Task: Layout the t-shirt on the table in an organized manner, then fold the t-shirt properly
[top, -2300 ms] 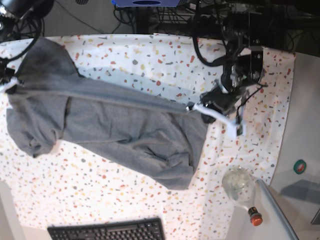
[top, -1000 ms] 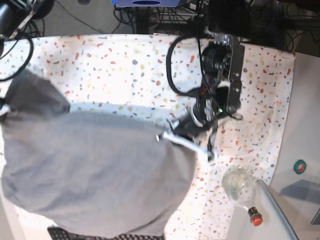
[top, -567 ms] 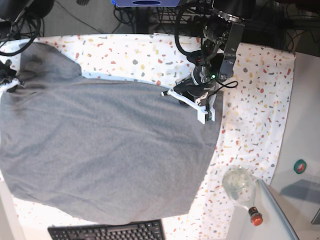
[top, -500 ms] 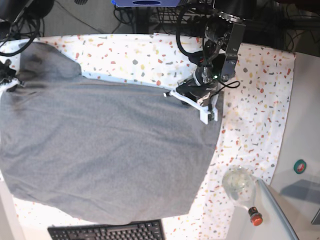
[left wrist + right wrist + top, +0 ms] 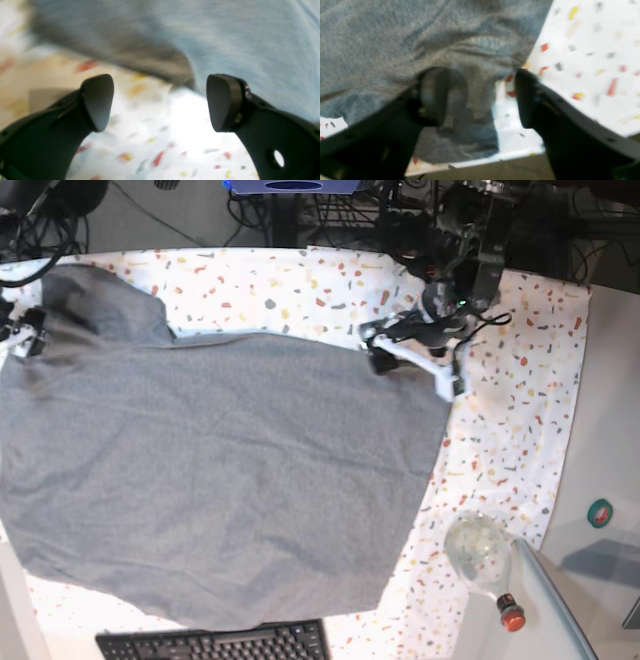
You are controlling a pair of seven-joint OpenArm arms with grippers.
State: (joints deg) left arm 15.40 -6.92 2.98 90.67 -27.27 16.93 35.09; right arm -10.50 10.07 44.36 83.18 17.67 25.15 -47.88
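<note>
T-shirt: the heather-grey t-shirt (image 5: 210, 480) lies spread flat over most of the speckled worktop (image 5: 520, 410), one sleeve reaching the far left corner.
Edges: its near edge touches the black keyboard (image 5: 215, 643); its left side runs out of the base view; its right edge ends short of the glass bottle (image 5: 480, 552).
Left gripper: the left gripper (image 5: 412, 362) sits just off the shirt's upper right corner, fingers (image 5: 98, 100) spread apart with nothing between them, cloth edge just ahead.
Right gripper: the right gripper (image 5: 480, 97) is at the far left edge, fingers (image 5: 527, 97) parted, grey fabric bunched between them, unclamped.
Open room: bare worktop along the far side and the right, towards the bottle.
</note>
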